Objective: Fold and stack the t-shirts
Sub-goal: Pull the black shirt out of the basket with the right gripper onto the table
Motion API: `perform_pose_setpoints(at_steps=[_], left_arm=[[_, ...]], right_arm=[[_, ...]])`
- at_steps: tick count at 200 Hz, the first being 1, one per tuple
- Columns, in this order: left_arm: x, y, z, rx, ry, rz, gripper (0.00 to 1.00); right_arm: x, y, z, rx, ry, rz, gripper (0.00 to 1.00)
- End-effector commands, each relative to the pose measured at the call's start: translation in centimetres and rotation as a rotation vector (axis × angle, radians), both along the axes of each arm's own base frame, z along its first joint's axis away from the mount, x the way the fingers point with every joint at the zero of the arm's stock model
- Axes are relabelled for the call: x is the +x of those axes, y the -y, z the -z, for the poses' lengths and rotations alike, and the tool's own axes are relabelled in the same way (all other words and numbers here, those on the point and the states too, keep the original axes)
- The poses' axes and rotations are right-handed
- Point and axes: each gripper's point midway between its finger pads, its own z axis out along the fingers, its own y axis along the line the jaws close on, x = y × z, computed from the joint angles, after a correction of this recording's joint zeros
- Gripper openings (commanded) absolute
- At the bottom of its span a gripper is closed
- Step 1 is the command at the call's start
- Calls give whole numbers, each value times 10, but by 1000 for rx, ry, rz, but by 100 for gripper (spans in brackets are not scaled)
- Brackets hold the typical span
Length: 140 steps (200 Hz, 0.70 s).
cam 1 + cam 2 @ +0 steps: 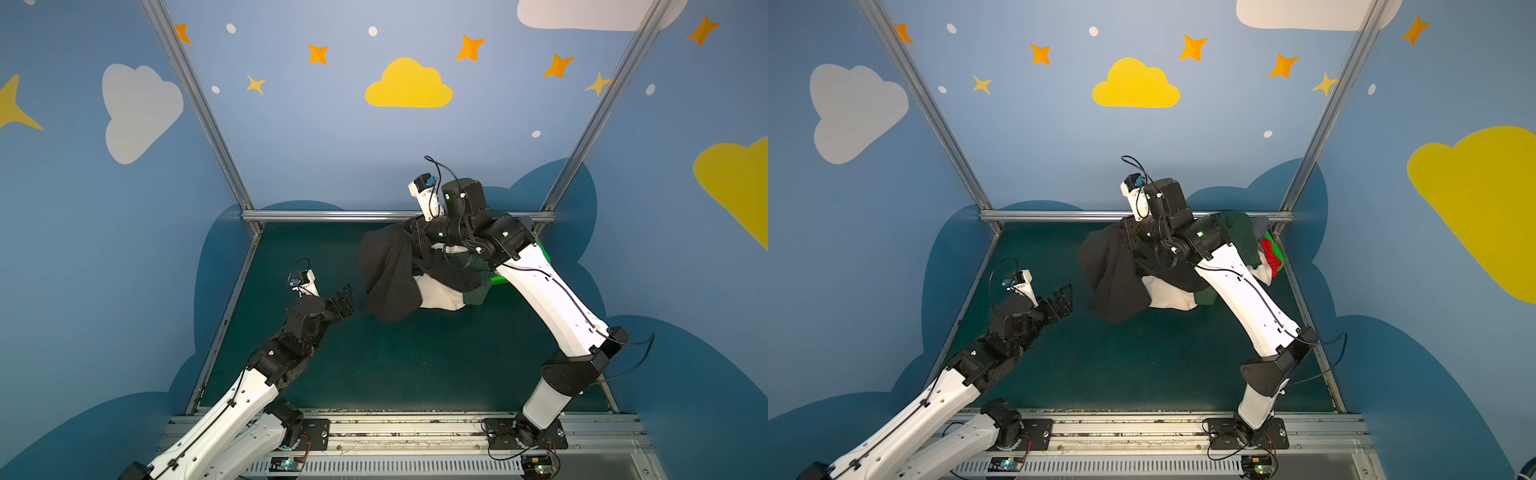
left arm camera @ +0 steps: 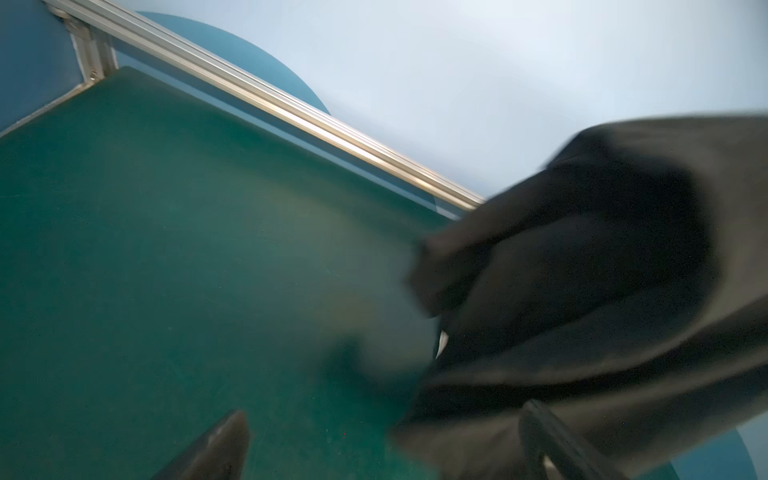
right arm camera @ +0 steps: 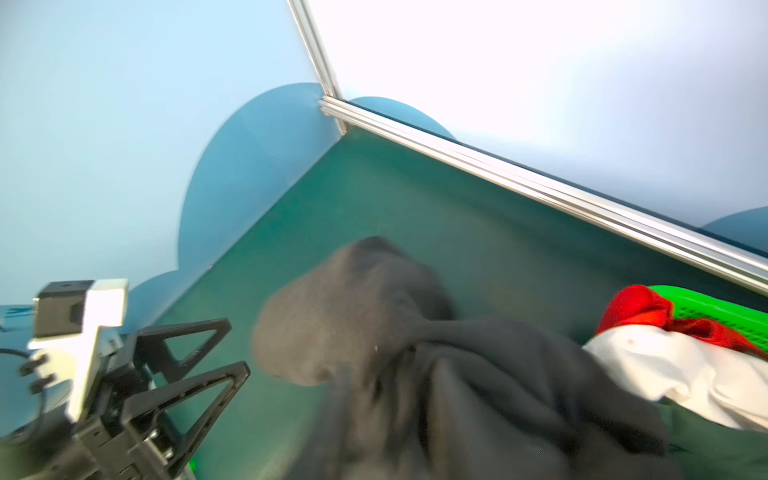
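The black shirt [image 1: 386, 274] hangs in a bunched, blurred mass over the far middle of the table [image 1: 374, 365], just in front of the back rail [image 1: 332, 215]. Its top is gathered under the right gripper [image 1: 415, 232]. Its lower edge is too blurred to tell whether it touches the table. Part of it drapes over a white shirt [image 1: 440, 293] that spills onto the table to its right. A green shirt [image 1: 1237, 232] and a red shirt [image 1: 1271, 257] are heaped behind that, in and over the basket [image 3: 715, 307] at the far right corner.

The right gripper sits against the top of the black cloth, dark on dark. Its jaws are hidden in every view, so I cannot tell whether it grips the shirt or how far it is parted.

The left gripper [image 1: 343, 297] is held above the table just left of the black shirt, jaws spread wide and empty, pointing at the cloth. In both top views a small gap separates them.
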Motion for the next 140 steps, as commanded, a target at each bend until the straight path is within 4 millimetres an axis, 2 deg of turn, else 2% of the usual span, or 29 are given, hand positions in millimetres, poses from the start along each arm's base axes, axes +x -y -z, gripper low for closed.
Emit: perform_pose_setpoints(at_steps=[1,16,23,41,54,74,103,119,140], left_arm=[[-2,-9,4,-22,7,-45,100],[-3,-6,5,-29,-2,-34,100],[-2,-3,5,-29,-8,-22,100],[3,5,12,-8,-37,11,100],[8,13,20,18,-65,43,100],[20,32,35,60,-129,112,100],[37,70,67,118,-294,262,100],[43,86,82,151,-414,318,100],[54,94,108,201,-505,328,100]], right_arm=[[13,17,33,-77,-101,59,88],[27,40,49,-94,-145,156,93],[36,57,59,-96,-174,226,93],[56,117,85,-96,-241,466,95],[61,160,100,-82,-268,609,95],[56,209,127,-29,-330,742,95],[40,270,163,9,-408,921,95],[33,288,181,81,-480,945,95],[22,310,198,115,-532,986,95]])
